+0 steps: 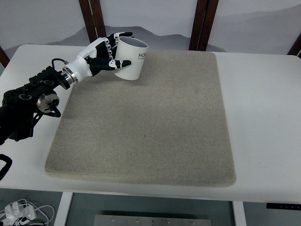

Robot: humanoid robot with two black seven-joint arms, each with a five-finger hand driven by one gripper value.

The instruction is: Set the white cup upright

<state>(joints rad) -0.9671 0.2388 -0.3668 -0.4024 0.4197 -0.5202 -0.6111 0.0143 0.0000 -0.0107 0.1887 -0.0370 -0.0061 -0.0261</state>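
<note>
Left hand (107, 52), white-and-black five-fingered, wrapped around the white cylindrical cup (130, 59) with dark lettering on its side (only partly legible). Fingers curl over the cup's far side, thumb lies across its near side. Cup is near the far-left corner of the beige rectangular felt mat (146, 117), mouth up and close to upright, tilted slightly; whether its base touches the mat cannot be told. Mat lies flat on the white bench (263, 117). Black left arm (28, 101) enters over the bench's left edge.
</note>
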